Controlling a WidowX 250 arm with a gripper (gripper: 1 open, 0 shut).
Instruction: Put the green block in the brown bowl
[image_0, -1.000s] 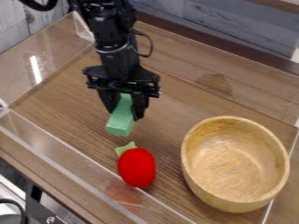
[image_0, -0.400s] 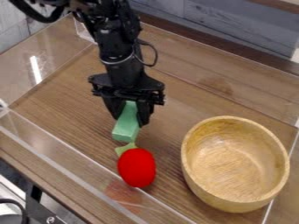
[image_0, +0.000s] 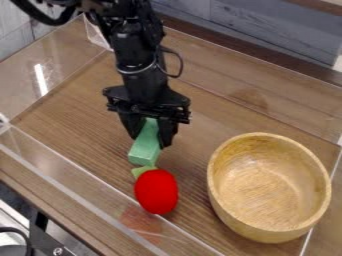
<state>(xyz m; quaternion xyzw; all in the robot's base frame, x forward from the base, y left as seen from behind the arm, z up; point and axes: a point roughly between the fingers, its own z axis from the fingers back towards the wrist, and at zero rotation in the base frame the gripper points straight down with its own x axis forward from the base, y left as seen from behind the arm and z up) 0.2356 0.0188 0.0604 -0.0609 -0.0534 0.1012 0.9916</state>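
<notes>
Camera view had the black robot gripper (image_0: 147, 125) hanging over the wooden table (image_0: 80, 120), up and left of the brown bowl (image_0: 269, 188) as you look at the pic. Green block (image_0: 144, 146) was right there betw. the fingertips, upper end tucked in, lower end poking out below them, so yeah, basically pinched. Jaws looked only a little ways open, abt. the block's width. Can't tell if the block's bottom touched the table tho. It was well outside the bowl, off to its left and a bit higher in the view.

Red strawberry-looking toy (image_0: 156, 191) w/ a green top sat left of the bowl too, near its rim, just below the block in the pic. Bowl itself was upright, round, light brown, w/ a thick rim, nothing inside that anyone could see.
</notes>
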